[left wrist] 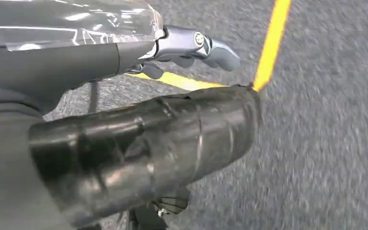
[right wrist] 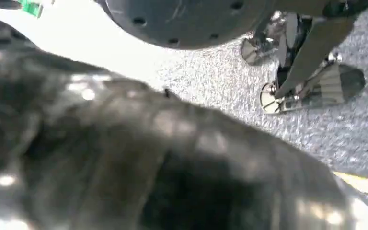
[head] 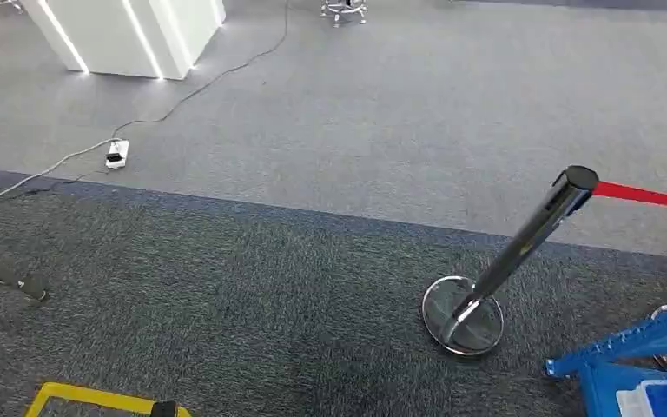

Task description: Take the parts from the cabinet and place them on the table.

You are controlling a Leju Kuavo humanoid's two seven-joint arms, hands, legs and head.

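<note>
In the left wrist view my left hand (left wrist: 182, 50) hangs above grey carpet. Its grey thumb (left wrist: 206, 45) reaches straight out, dark fingertips peek from under it, and I see nothing in its grasp. A dark glossy blurred mass in the right wrist view hides my right hand, so I cannot make out its fingers. A blue rack (head: 634, 360) holding white trays juts in at the lower right of the head view.
A chrome stanchion (head: 521, 252) with a red belt (head: 651, 196) stands on the dark carpet at right, its base (right wrist: 316, 88) close to my right side. A white lit block (head: 130, 35), a power strip (head: 116, 155) and its cable lie far left. Yellow floor tape (head: 95, 400) (left wrist: 273, 38) is underfoot.
</note>
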